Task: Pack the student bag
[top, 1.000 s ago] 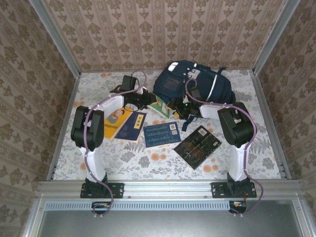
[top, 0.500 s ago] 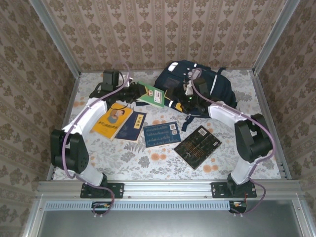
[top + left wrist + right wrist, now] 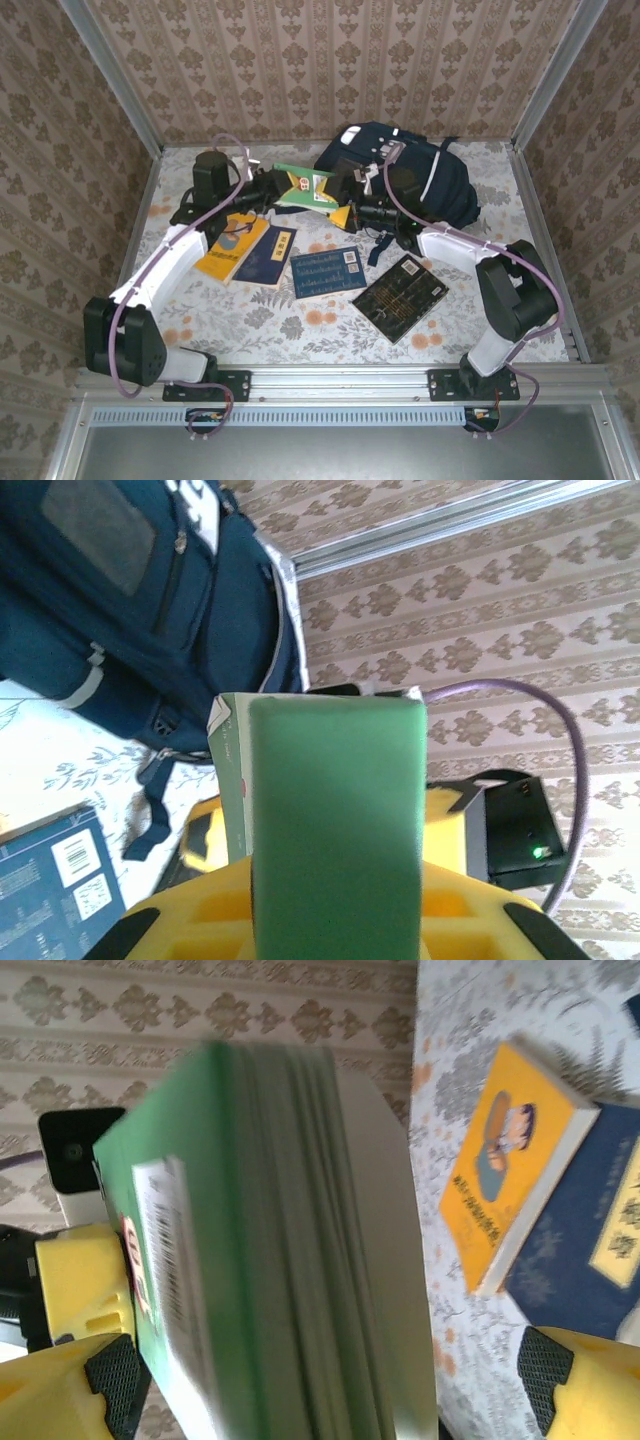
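Much is hidden from us. The cover of the green book is a blur in the right wrist view, with the print on its label unreadable. In the left wrist view we see only its plain green face, cut off at the bottom edge.

The student bag, navy with white stripes, lies at one o'clock on the floral table, close to the back wall. The right arm's wrist covers the bag's near-left corner, and we cannot tell whether any pocket is unzipped.

The left arm stretches long from seven o'clock toward twelve. Its left gripper is clenched on the book's left end and holds it off the table, just left of the bag. The right arm bends in from five o'clock. The right gripper stands released, its jaws spread wide on either side of the book, and one black pad is well clear of the pages.

We count five books. The green one is aloft and four lie flat on the table: an orange book, a navy book, a blue book and a black book. There is one bag and there are two arms.
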`<state>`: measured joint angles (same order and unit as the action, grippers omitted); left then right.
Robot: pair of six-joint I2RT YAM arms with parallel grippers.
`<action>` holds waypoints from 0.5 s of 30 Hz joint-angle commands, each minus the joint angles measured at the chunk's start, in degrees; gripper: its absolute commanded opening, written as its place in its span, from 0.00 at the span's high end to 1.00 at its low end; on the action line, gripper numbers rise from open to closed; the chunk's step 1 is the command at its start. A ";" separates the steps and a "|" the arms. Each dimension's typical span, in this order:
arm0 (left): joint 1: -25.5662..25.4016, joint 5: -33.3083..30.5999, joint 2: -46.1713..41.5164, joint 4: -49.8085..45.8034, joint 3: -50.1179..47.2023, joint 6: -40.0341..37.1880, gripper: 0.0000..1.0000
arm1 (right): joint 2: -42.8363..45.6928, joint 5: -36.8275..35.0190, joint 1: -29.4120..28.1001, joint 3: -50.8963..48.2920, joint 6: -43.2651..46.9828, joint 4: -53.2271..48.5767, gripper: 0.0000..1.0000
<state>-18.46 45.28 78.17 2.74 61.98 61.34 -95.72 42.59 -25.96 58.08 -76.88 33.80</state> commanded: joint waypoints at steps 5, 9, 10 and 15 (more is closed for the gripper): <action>-0.30 1.66 -3.77 5.61 0.40 4.58 0.98 | -3.14 0.59 -1.03 -2.35 -11.48 18.28 0.04; -0.35 1.45 -4.33 4.31 -0.18 3.49 0.98 | -3.61 -0.51 -1.03 -2.37 -16.47 24.98 0.17; -0.35 1.38 -4.43 4.04 -0.47 3.31 0.98 | -2.94 -0.58 -1.03 -2.18 -16.55 24.92 0.21; -0.30 1.25 -4.51 4.11 -1.75 3.19 0.98 | 0.82 -0.39 -0.98 -1.40 -13.65 19.83 0.33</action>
<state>-18.46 45.25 75.68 4.56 60.73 64.34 -98.32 42.48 -27.16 56.21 -90.80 52.86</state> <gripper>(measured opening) 0.208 0.683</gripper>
